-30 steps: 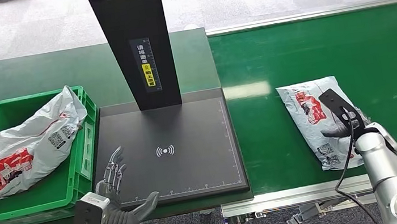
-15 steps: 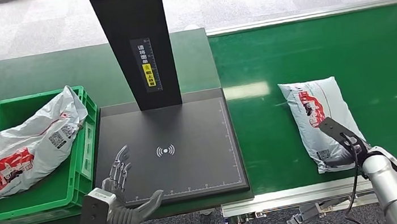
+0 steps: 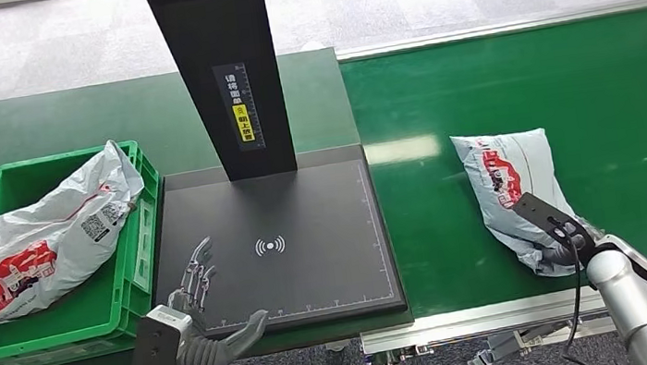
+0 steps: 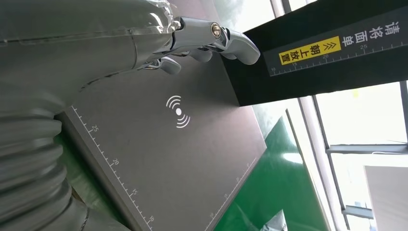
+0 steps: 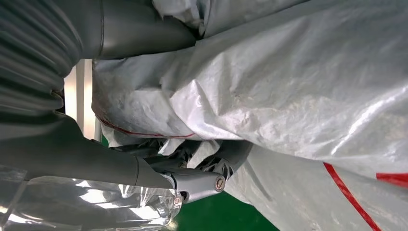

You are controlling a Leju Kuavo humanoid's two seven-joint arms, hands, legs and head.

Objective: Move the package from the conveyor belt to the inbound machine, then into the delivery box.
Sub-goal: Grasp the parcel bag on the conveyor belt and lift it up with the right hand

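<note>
Right hand (image 3: 557, 233) grips crinkled grey, red-printed package (image 3: 510, 180).

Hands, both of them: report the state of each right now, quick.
Left hand: open, fingers spread, holding nothing, at the near edge of the black scanner plate.
Right hand: closed on the grey plastic mailer package on the green conveyor belt.

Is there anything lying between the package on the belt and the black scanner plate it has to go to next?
Nothing visible. The package, gripped by the right hand, sits on bare green conveyor belt, and the inbound machine plate is bare.
</note>
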